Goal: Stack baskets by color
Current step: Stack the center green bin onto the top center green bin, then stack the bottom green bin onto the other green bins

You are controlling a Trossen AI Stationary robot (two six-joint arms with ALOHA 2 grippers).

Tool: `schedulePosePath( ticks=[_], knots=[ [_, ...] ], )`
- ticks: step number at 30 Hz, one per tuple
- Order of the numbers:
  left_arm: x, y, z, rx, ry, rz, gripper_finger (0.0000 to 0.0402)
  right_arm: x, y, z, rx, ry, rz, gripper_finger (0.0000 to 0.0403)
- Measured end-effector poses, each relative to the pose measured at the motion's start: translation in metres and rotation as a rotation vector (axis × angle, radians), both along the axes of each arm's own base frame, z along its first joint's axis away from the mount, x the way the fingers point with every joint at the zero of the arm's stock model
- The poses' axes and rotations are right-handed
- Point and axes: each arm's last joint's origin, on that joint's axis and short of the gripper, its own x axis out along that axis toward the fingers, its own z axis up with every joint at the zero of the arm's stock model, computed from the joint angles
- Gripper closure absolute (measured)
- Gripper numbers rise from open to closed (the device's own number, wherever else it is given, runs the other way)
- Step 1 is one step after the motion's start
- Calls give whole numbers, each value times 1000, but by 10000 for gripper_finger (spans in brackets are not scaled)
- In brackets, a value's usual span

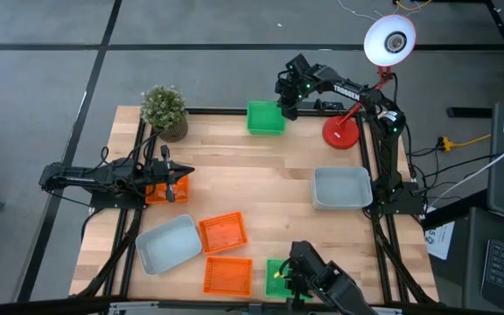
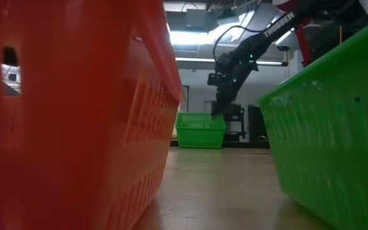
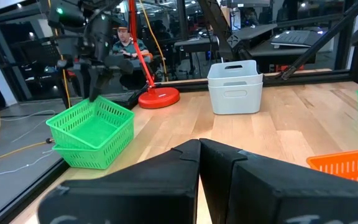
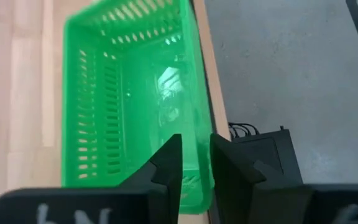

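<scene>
A bright green basket stack (image 1: 265, 117) (image 3: 92, 130) stands at the table's far edge, one basket nested in another. My right gripper (image 4: 196, 146) (image 1: 284, 107) hangs over the stack's right end, slanting down and open. Its fingers stand on either side of the upper basket's end wall (image 4: 199, 118). My left gripper (image 3: 199, 149) (image 1: 182, 172) waits shut at the table's left, level above an orange basket (image 1: 160, 191). Two more orange baskets (image 1: 222, 232) (image 1: 227, 275), a green one (image 1: 278, 278) and a grey one (image 1: 168, 243) lie near the front. Another grey one (image 1: 341, 187) sits at the right. My right gripper has one finger inside the upper green basket and one outside its end wall (image 4: 199, 118), coming from above at a slant. Whether the fingers touch the wall, I cannot tell. The basket rests tilted in the one below it.
A red lamp base (image 1: 341, 133) stands just right of the green stack, its white shade (image 1: 389, 39) above. A potted plant (image 1: 164, 112) stands at the far left corner. Bare wood (image 1: 252, 175) lies in the table's middle. A person (image 3: 126, 40) sits beyond the table.
</scene>
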Motion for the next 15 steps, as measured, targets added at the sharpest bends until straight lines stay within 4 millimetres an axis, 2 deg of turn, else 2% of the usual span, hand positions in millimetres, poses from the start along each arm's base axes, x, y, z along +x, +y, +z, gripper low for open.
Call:
schedulePosePath(
  ticks=[6, 8, 11, 15],
  knots=[
    [0, 0, 0, 0, 0, 0, 401, 9, 2, 39, -13, -34, -29, 322],
    [0, 0, 0, 0, 0, 0, 401, 17, 6, 45, -110, 8, -94, 326],
    [0, 0, 0, 0, 0, 0, 401, 34, 19, 36, -315, 148, -146, 335],
    [0, 0, 0, 0, 0, 0, 401, 63, 44, 18, -481, 144, -129, 348]
  ],
)
